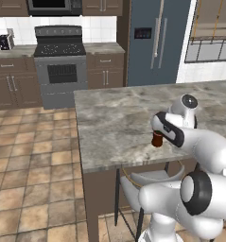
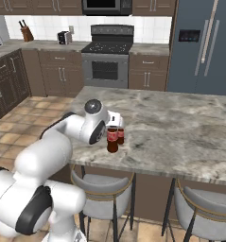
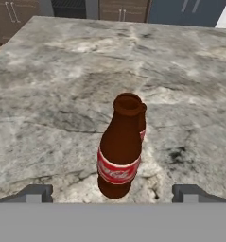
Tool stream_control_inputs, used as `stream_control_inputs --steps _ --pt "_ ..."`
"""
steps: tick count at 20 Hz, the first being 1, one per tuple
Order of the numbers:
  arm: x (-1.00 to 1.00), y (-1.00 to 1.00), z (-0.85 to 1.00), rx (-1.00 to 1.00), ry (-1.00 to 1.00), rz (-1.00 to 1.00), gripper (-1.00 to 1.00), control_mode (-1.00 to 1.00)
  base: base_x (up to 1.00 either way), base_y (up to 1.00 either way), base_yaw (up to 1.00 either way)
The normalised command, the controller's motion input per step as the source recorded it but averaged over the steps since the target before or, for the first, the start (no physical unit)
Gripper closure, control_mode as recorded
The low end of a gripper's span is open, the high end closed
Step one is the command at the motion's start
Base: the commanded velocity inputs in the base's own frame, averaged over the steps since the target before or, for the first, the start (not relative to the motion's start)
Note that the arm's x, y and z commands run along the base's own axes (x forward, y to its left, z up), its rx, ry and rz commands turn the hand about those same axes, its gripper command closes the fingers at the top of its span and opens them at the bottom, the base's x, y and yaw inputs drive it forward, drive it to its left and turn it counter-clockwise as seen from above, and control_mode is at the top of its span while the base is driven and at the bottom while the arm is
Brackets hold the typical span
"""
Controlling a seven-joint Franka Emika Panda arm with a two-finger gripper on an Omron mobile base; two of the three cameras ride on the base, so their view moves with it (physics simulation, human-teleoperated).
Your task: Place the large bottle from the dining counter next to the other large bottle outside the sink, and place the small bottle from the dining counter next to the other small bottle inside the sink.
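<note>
- Gripper (image 3: pixel 112 194) sits at the bottom of the hand view, its two dark finger tips (image 3: pixel 36 193) spread wide apart near the lower left and lower right corners, holding nothing.
- Between and just above those tips stands the large bottle (image 3: pixel 120 149), upright, dark brown with a red label band, at lower centre of the frame.
- Directly behind it, mostly hidden, a sliver of the small bottle (image 3: pixel 143 124) shows at its right shoulder.
- Both bottles rest on the dining counter (image 3: pixel 48 94), a grey marbled top.
- Seen from the right base view, the two bottles stand side by side at centre frame, the large bottle (image 2: pixel 112 139) left and nearer the counter's front edge, the small bottle (image 2: pixel 120 135) right.
- Grey stools (image 2: pixel 102 196) sit under the counter at the bottom of that frame.
- Stove (image 2: pixel 106 61) and grey refrigerator (image 2: pixel 199 47) line the back wall along the top.
</note>
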Motion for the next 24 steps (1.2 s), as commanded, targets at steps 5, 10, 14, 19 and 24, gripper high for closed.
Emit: stream_control_inputs --steps 5,10,14,19,24 --pt "0.16 -0.05 -0.08 0.00 0.00 0.00 -1.00 -1.00 0.00 0.00 0.00" --pt "0.19 -0.05 -0.06 0.00 0.00 0.00 -1.00 -1.00 0.00 0.00 0.00" --pt "0.18 -0.04 -0.07 0.00 0.00 0.00 -1.00 -1.00 0.00 0.00 0.00" --pt "0.14 -0.04 -0.12 0.00 0.00 0.00 -1.00 -1.00 0.00 0.00 0.00" --pt "0.13 -0.03 -0.11 0.00 0.00 0.00 -1.00 -1.00 0.00 0.00 0.00"
